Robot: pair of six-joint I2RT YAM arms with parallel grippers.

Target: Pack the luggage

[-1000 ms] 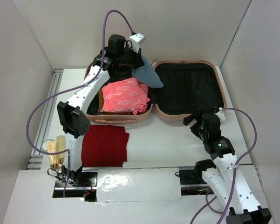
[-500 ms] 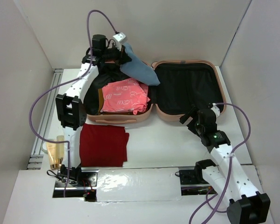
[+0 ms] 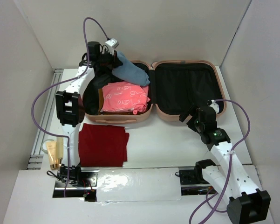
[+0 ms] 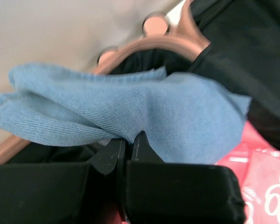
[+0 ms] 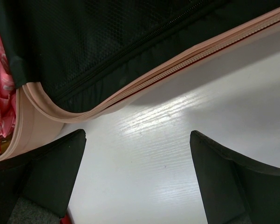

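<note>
The luggage lies open on the table, both black-lined halves facing up. A pink patterned bundle fills the left half and shows at the lower right of the left wrist view. My left gripper hovers over the back left corner of that half, shut on a blue denim cloth that drapes down toward the bundle. In the left wrist view the cloth bunches over the closed fingertips. My right gripper stands open above bare table, just in front of the luggage's right half.
A dark red folded cloth lies on the table in front of the left half. Tan tubes lie at the left near a metal rail. White walls close in the back and both sides.
My left arm has swung left and down, carrying the blue cloth from the middle hinge to the left half's back corner. The right gripper shifted slightly toward the luggage's front edge.
</note>
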